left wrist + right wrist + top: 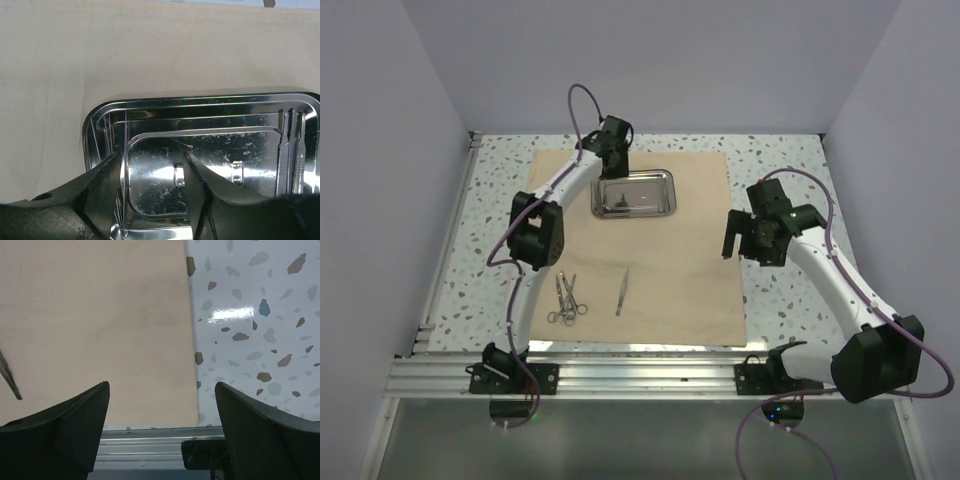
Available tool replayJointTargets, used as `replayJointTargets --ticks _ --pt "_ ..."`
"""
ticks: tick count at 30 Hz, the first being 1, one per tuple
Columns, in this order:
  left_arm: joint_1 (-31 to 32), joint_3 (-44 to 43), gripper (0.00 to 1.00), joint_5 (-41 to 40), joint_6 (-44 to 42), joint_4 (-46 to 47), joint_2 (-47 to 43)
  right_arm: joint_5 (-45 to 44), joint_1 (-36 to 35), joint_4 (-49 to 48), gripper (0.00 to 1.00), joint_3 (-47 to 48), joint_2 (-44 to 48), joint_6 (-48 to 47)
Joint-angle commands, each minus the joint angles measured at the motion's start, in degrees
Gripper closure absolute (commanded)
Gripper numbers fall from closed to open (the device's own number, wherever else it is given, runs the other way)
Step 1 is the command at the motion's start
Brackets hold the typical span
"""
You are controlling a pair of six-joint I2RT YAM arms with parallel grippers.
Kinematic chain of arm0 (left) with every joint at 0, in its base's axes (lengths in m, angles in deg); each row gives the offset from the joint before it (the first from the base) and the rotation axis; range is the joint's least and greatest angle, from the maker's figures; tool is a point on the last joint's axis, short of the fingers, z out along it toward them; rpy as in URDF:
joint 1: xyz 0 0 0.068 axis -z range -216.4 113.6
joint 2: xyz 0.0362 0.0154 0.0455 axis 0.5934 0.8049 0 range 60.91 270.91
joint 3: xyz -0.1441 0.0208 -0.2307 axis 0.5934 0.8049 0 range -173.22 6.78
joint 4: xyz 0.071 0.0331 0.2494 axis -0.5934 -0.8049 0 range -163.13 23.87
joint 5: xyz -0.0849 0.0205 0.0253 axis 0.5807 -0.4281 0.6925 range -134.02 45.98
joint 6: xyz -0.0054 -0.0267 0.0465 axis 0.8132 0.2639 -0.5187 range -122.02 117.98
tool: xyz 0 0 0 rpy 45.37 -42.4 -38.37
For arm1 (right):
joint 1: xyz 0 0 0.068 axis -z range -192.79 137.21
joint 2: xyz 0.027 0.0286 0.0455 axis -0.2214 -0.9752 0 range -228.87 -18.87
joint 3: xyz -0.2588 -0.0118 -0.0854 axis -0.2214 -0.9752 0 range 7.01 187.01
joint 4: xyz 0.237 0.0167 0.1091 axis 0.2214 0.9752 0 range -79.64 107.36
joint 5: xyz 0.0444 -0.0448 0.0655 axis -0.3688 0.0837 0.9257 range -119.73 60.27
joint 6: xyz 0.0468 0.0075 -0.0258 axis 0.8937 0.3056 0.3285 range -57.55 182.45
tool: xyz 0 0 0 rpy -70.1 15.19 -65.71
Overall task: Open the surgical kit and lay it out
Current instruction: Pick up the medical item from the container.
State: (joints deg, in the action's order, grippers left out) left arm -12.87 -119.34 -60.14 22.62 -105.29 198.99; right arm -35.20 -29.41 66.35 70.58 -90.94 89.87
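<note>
Currently the left gripper (152, 162) sits partly open over the steel tray (655, 200). Its fingers (105, 195) are apart with bare tray floor between them. Nothing visibly clamped; can't tell if the tips touch the tray. At the right side of the left wrist view the tray shows long thin streaks, instruments or reflections, can't tell. Tray's right end and near rim are cut off there.

The right gripper (161, 387) is wide open and empty, hanging over the right edge of the tan cloth wrap (670, 260), with the speckled table (250, 340) under its right finger.

Top view:
- The cloth is spread flat at frame centre, with the tray on its upper part.
- Lower left on the cloth lie the scissor-like forceps (565, 298), rings toward the bottom. They overlap, so the count is hard to make out.
- Just right of them, apart, lie the tweezers (622, 292).

Right wrist view:
- A thin metal tip (10, 382) pokes in at the left edge, the rest cut off.
- An aluminium rail (150, 445) runs along the bottom.
</note>
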Motion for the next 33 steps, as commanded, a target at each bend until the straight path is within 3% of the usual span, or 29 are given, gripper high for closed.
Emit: replayJointTargets --ticks 1,25,30,33 --pt "-1.20 -3.51 0.45 1.96 -2.67 1.89 0.60 -1.91 -0.16 0.97 0.10 2.43 -0.87 0.18" --pt "-3.93 1.93 0.55 7.42 -3.55 5.32 4.92 -1.12 -0.25 -0.09 0.10 4.19 -6.50 2.38" --pt "-3.93 3.16 0.64 7.24 -3.81 5.41 5.62 -1.03 -0.16 -0.26 0.10 3.84 -6.68 2.55" --pt "-3.93 3.43 0.80 7.24 -3.73 4.97 6.23 -1.03 -0.25 -0.35 0.10 3.67 -6.59 2.55"
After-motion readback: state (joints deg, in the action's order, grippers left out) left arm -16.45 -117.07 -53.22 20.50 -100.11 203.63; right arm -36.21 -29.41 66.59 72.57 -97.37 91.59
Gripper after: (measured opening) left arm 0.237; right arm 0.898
